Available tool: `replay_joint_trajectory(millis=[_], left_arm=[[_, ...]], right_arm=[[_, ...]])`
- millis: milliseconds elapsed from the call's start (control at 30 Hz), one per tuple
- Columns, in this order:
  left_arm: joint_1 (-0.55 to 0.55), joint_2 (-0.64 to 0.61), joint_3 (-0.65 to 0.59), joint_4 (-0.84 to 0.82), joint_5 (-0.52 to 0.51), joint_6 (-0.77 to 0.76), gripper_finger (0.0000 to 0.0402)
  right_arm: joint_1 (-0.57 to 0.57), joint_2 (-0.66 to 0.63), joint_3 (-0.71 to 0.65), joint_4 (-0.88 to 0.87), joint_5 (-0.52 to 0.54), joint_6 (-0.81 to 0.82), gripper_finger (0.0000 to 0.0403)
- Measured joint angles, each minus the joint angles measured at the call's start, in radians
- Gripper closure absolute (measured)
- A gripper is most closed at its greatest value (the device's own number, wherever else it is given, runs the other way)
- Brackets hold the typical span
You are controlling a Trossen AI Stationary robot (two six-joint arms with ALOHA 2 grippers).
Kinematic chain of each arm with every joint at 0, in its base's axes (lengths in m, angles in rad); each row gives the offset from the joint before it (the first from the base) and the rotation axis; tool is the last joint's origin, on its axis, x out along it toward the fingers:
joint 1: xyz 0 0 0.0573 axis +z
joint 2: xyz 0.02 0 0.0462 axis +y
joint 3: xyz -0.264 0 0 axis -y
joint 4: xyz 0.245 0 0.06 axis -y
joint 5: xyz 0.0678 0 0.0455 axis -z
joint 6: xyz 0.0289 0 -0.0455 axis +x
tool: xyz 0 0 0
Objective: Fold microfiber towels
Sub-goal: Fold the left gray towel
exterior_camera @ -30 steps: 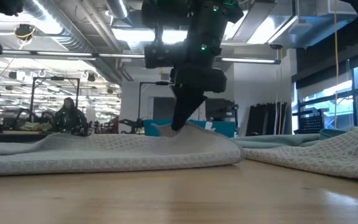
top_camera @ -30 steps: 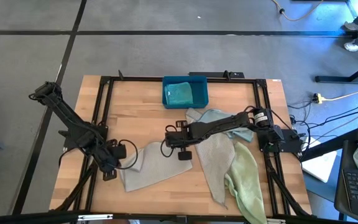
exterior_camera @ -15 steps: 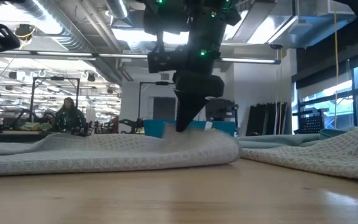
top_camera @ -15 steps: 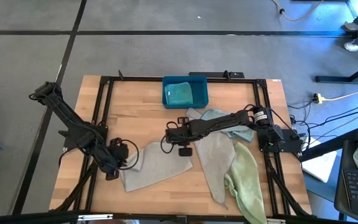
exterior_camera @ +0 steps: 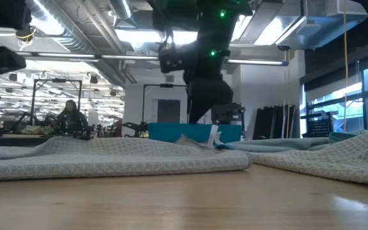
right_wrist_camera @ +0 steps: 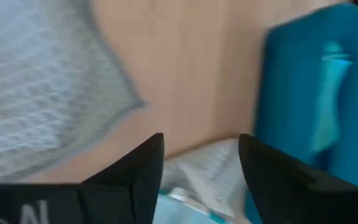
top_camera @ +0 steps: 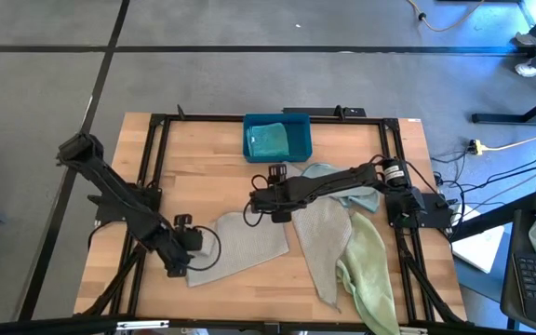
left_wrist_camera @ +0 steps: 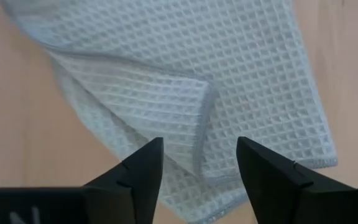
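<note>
Left gripper point(left_wrist_camera: 197, 163) spread open over grey towel point(left_wrist_camera: 229, 81); soft, limp, probably light, best pinched at folded corner point(left_wrist_camera: 207, 93).

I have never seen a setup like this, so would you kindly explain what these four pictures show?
Two dark robot arms work at a wooden table. One picture looks straight down, one looks level across the tabletop, and two come from cameras on the wrists. The left gripper, open, hovers at the corner of a grey towel. The right gripper, open and empty, is above the table near the blue bin, which holds a teal towel. Another grey towel, a pale blue one and a green one lie on the right.
</note>
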Motion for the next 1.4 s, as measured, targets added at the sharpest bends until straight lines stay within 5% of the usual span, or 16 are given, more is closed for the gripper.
replay_joint_trajectory(millis=[533, 767, 1233, 1400], left_arm=[[0.018, 0.199, 0.000, 0.026, 0.000, -0.005, 0.0207], [0.018, 0.191, 0.003, -0.005, 0.018, -0.059, 0.0215], [0.017, 0.190, 0.081, -0.146, -0.004, -0.117, 0.0350], [0.017, 0.190, 0.081, -0.155, 0.061, -0.166, 0.0395]], right_arm=[[-0.003, -0.017, 0.000, 0.044, 0.013, -0.033, 0.0187], [-0.016, -0.017, 0.000, 0.058, 0.007, -0.050, 0.0187], [-0.048, -0.016, 0.000, 0.081, -0.034, -0.047, 0.0187], [-0.054, -0.015, 0.000, 0.093, -0.034, -0.050, 0.0187]])
